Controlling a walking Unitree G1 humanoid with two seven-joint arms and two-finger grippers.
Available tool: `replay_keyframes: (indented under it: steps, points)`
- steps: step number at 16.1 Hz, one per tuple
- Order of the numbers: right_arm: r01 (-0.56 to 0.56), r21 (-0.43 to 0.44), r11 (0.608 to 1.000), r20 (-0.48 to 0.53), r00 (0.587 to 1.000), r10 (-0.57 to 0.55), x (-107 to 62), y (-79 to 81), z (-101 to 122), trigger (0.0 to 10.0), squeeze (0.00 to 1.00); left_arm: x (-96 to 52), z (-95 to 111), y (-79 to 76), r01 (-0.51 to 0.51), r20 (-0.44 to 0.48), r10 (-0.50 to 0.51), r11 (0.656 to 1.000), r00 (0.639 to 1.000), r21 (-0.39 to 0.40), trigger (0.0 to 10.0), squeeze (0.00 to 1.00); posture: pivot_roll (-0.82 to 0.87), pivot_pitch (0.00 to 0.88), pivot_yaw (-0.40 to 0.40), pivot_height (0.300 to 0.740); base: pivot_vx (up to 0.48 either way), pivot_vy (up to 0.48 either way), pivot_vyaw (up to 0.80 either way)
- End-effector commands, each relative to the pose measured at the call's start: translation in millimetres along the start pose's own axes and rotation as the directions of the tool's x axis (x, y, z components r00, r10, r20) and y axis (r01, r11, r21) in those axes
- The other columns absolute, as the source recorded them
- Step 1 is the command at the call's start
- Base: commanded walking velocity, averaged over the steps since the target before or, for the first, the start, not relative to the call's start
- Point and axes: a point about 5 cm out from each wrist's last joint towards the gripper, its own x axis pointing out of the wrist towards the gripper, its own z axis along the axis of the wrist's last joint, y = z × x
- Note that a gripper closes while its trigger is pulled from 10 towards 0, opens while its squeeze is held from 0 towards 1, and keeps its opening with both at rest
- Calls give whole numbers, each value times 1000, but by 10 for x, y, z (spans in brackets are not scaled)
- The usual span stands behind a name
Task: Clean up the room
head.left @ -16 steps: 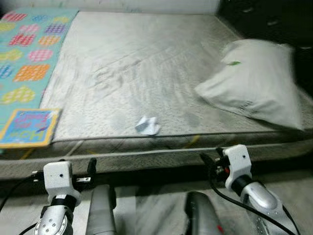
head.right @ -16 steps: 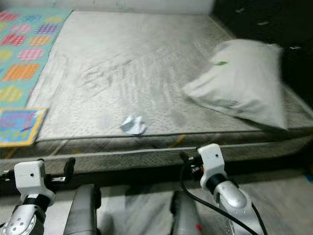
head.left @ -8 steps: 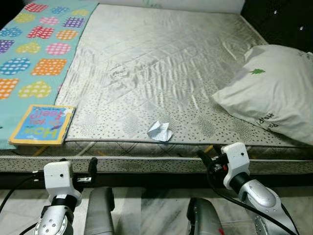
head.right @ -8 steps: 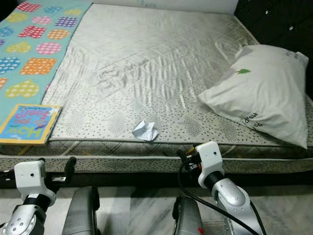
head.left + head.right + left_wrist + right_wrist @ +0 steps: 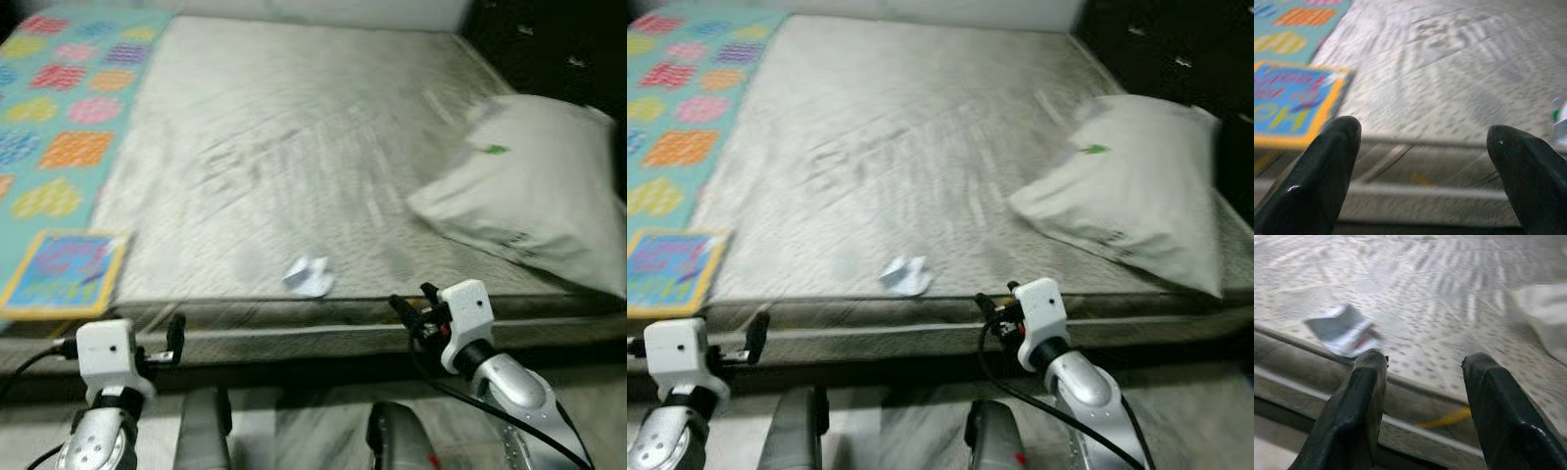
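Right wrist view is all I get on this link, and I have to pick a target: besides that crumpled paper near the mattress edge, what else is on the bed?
Observer: A colourful book lies at the robot's left, on the teal patterned blanket.
Operator: Anything to the right?
Observer: A white pillow lies on the mattress, to the right of the crumpled paper.
Operator: And the left gripper?
Observer: The left gripper is open, below the bed edge, near the book.
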Motion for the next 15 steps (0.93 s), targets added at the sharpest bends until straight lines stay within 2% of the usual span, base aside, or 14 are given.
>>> replay_keyframes:
  steps: [1, 3, 9, 12, 15]
  points:
    - [6, -6, 1000, -7, 1000, -6, 5, -22, -6, 10000, 0, -17, -30, -9, 11, -14, -11, 1000, 1000, -3, 10000, 0, -64, 114, -78, 533, 322, 0, 0]
    - [5, -6, 1000, -7, 1000, -5, 12, -23, -7, 10000, 0, -12, -27, -11, 9, -12, -9, 1000, 1000, -3, 10000, 0, -63, 114, -79, 533, 321, 0, 0]
    - [3, 9, 1000, -10, 1000, -3, 25, -27, -17, 10000, 0, -2, -49, 8, -12, -32, 12, 1000, 999, 6, 10000, 0, -60, 114, -77, 533, 0, 0, 0]
    - [-27, -27, 999, -1, 1000, 27, 39, -8, 4, 10000, 0, 3, -52, 5, -13, -36, 13, 1000, 999, 8, 10000, 0, -55, 117, -76, 533, 0, 0, 688]
    - [-7, -64, 998, 15, 1000, 8, 185, -129, 80, 10000, 0, -3, -50, 5, -11, -40, 11, 1000, 999, 11, 10000, 0, -44, 119, -69, 533, 0, 0, 788]
